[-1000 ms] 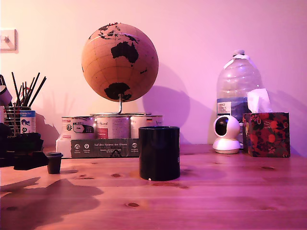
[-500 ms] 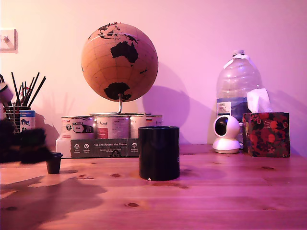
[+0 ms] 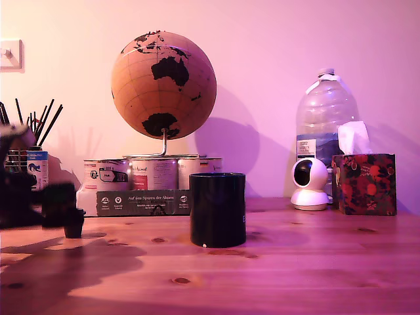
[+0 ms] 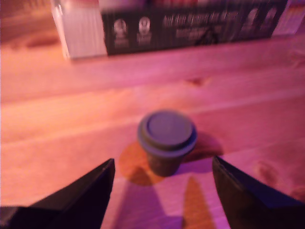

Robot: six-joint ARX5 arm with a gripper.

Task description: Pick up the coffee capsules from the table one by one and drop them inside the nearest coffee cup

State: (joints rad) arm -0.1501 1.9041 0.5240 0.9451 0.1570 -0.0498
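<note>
One coffee capsule [image 3: 73,223], small and dark with a wider rim, stands upright on the wooden table [image 3: 295,262] at the exterior view's left. My gripper [image 3: 58,205], a dark motion-blurred shape, hangs just beside and slightly above it. In the wrist view the capsule [image 4: 167,139] stands on the table [image 4: 57,119] between and just ahead of my two dark fingers [image 4: 90,191], which are spread wide and touch nothing. The gripper [image 4: 162,161] is open. The glossy black coffee cup [image 3: 218,209] stands near the table's middle, well to the exterior view's right of the capsule.
Behind the capsule are a dark printed box [image 3: 143,202], silver tins [image 3: 154,174] and a globe [image 3: 163,85]. A pencil holder [image 3: 26,154] stands at far left. A water bottle [image 3: 326,118], a white camera [image 3: 310,184] and a floral tissue box [image 3: 365,184] stand at the right.
My gripper has drifted toward the exterior view's right, closer to the capsule, and looks blurred from motion. The capsule and the cup have stayed put.
</note>
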